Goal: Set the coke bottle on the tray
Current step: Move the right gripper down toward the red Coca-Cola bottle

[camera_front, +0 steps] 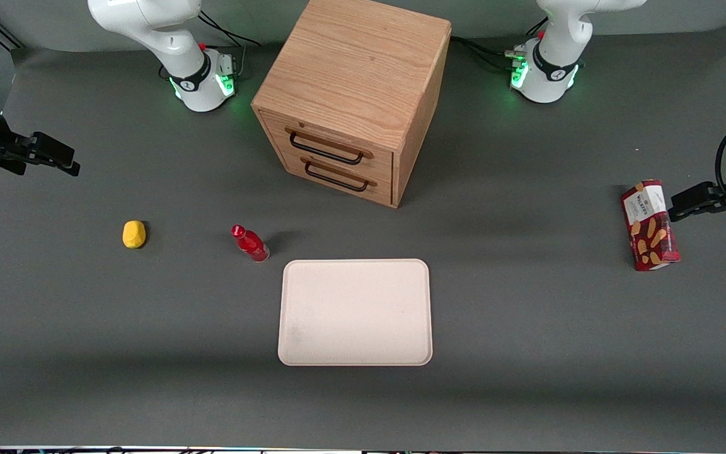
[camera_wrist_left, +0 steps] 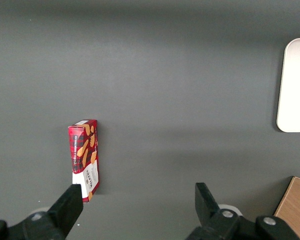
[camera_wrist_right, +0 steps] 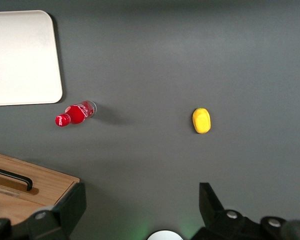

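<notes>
The gripper [camera_wrist_right: 140, 210] hovers high toward the working arm's end, jaws wide open and empty. That little coke bottle [camera_front: 251, 244] stands upright just beside the tray [camera_front: 355, 353]; a careless approach could topple it and send it rolling.

I count one coke bottle [camera_front: 250, 243], one tray [camera_front: 355, 312] and one yellow lump [camera_front: 134, 234]. I also see one biscuit box [camera_front: 650, 225], one two-drawer cabinet [camera_front: 351, 94], and the tool [camera_front: 54, 154] high at the working arm's end.

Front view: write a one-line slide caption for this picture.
Coke bottle stands on the table beside the bare tray; the open gripper hovers apart, toward the working arm's end.
</notes>
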{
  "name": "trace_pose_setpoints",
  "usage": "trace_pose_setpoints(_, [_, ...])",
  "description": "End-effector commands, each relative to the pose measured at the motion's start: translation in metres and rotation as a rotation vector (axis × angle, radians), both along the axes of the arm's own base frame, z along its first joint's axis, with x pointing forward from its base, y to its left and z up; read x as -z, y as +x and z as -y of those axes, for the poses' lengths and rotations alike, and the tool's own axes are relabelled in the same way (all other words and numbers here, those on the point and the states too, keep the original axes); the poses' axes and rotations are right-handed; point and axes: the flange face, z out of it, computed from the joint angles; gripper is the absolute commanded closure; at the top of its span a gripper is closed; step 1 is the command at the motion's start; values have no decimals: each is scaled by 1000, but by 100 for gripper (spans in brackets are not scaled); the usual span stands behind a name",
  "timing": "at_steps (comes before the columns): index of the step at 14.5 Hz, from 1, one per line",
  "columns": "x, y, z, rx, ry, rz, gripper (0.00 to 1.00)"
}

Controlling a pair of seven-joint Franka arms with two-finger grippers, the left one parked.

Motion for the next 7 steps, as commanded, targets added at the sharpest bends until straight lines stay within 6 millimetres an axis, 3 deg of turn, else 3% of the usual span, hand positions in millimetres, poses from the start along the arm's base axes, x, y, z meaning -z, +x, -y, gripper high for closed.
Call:
trace_pose_setpoints(1, [-4,4,-5,-13,0,7,0])
trace_pose_setpoints(4, [2,8,-21,-16,4,-3,0])
trace_pose_setpoints(7, [19,16,-88,-4,-3,12,0])
